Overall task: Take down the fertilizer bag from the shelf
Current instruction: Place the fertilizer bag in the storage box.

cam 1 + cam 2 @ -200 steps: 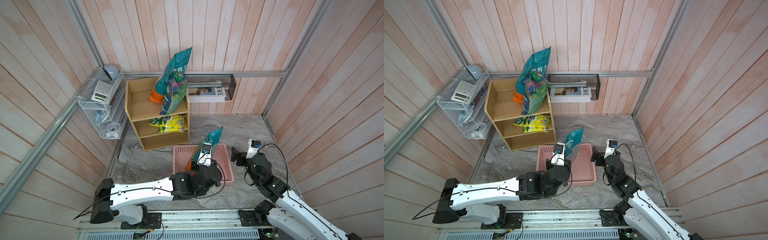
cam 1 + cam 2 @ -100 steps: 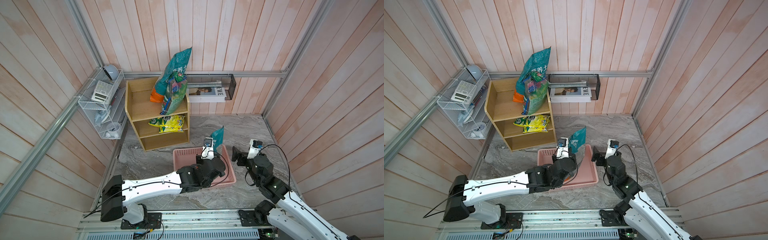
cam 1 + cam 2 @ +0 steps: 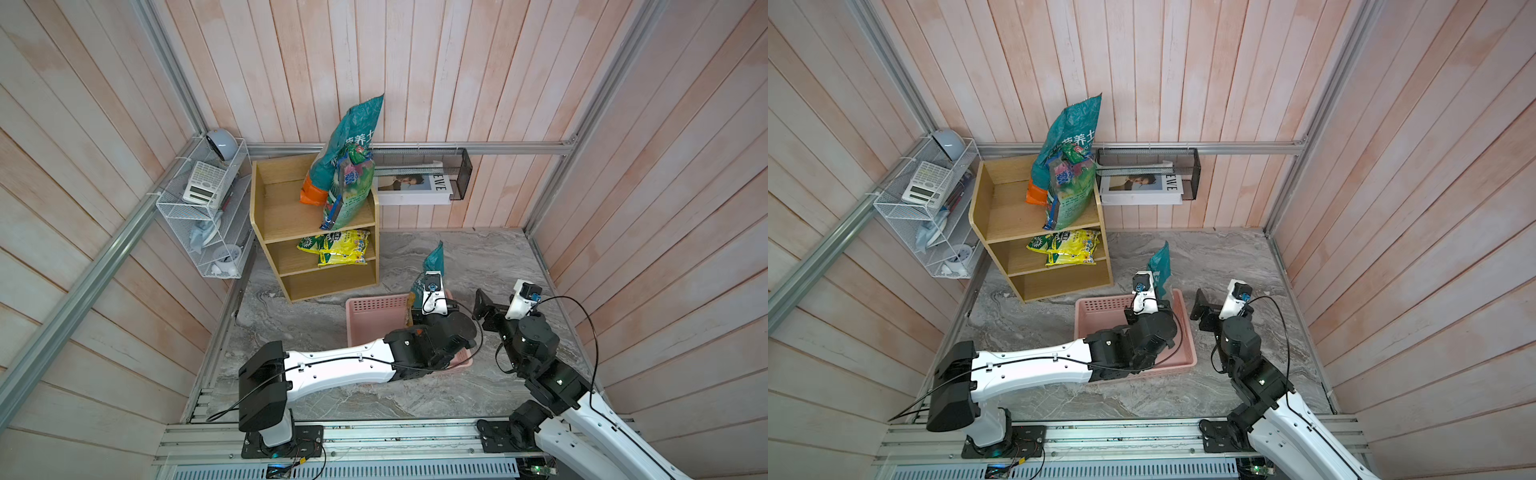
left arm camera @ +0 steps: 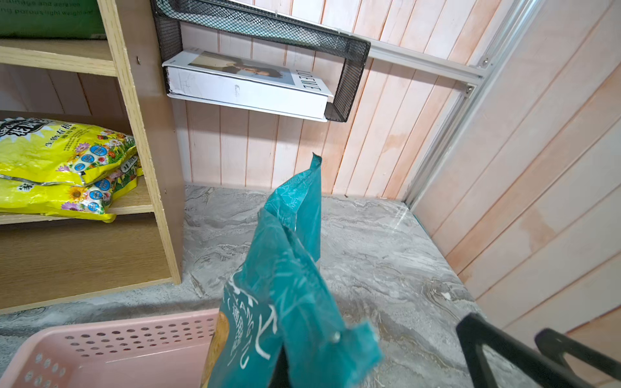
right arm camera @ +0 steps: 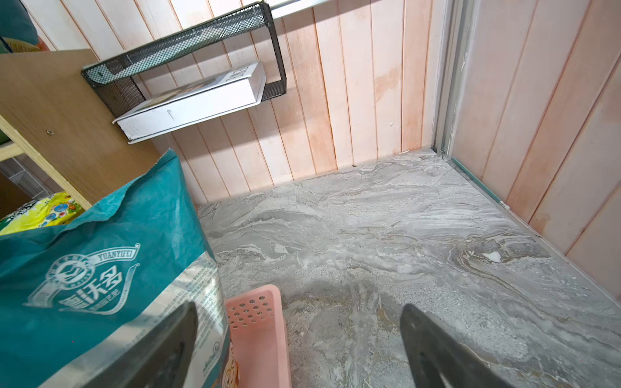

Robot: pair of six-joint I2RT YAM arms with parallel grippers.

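While left tool (image 4: 284,368) clamps, fertilizer bag (image 3: 434,259) shifted rightward.

I see bright, even light from above, soft shadow under the wall basket (image 4: 262,23); wrist views bow at edges, the near teal bag (image 4: 285,289) blurs.

Both arms share one build: long white shell links joined by bulky black joint housings. On the left arm (image 3: 345,370) a thin black cable (image 3: 332,362) is clipped along the white link, and small dark screws dot the shell. The right arm (image 3: 536,345) carries a white wrist camera (image 3: 524,295) with a blue fitting just behind the right hand (image 5: 299,310), whose flat, tapering fingers (image 5: 168,346) are black. Each arm ends in a black base plate (image 3: 309,446) bolted to a grooved silver rail (image 3: 395,436).
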